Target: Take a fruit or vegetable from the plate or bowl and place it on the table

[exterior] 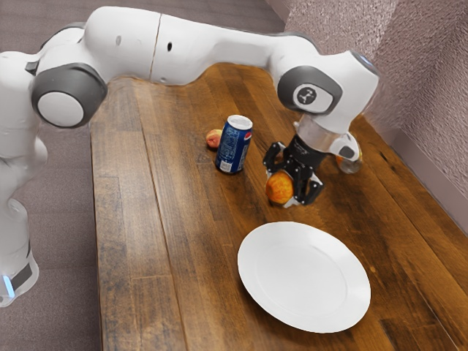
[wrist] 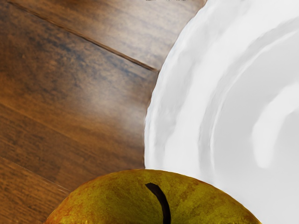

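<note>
The jaws of the gripper (exterior: 284, 191) stand apart by the breadth of an apple (exterior: 279, 188), pinching it from two sides, orange-red in the exterior view and yellow-green around its dark stem in the wrist view. The apple hangs just past the far rim of the plate (exterior: 304, 276), over wood, and looks to be held above the table (exterior: 172, 241) rather than resting on it.

I judge the pick done and the placing in hand. The next move calls for lowering straight down beside the plate, keeping off its rim, then spreading the jaws only once the fruit bears on the wood. Being round, it may roll if let go high, so a soft release and a straight lift away would suit.

The white plate lies near, toward the exterior view's right. Farther off and to that view's left stands a blue soda can (exterior: 234, 145), upright, with a small reddish fruit (exterior: 213, 139) just behind it. Beyond the hand, at the right, is a glassy object (exterior: 349, 162), partly hidden. The planked table has a grey-brown floor (exterior: 47, 197) at its left, and rough pale walls (exterior: 333, 29) rise on the far right.
</note>
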Controlling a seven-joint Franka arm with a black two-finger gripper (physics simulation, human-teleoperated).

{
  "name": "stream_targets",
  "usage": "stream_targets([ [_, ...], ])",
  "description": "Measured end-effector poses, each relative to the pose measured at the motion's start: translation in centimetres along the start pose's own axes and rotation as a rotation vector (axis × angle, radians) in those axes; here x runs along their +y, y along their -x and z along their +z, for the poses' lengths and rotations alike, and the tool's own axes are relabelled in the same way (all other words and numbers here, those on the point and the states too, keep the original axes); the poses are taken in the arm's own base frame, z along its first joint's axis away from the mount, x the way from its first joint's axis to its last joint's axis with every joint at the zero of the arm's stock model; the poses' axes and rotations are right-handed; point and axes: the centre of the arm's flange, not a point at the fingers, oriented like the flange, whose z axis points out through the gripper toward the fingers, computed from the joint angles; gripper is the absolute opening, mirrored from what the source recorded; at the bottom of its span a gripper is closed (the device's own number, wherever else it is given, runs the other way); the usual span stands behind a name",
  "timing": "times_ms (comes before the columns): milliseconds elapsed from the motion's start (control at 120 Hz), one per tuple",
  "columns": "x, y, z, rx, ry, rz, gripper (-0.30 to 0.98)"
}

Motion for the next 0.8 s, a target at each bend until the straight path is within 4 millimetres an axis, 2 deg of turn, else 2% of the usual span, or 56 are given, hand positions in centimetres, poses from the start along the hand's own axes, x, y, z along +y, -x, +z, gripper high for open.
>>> stream_targets([
  [100,-3.6,0.8,-0.2,-0.01,-0.022,-0.036,0.38],
  [233,-7.7,1.6,2.1,-0.045,-0.051,-0.081,0.38],
  [408,-15.0,1.3,4.5,-0.062,-0.048,-0.182,0.38],
  [458,-16.5,1.3,5.0,-0.061,-0.047,-0.206,0.38],
  [508,-16.9,1.4,5.2,-0.054,-0.049,-0.216,0.38],
  [625,-16.3,1.7,5.2,-0.032,-0.054,-0.219,0.39],
  [708,-16.2,1.5,5.4,-0.024,-0.066,-0.236,0.52],
  [800,-16.2,1.3,5.4,-0.017,-0.072,-0.252,0.6],
])
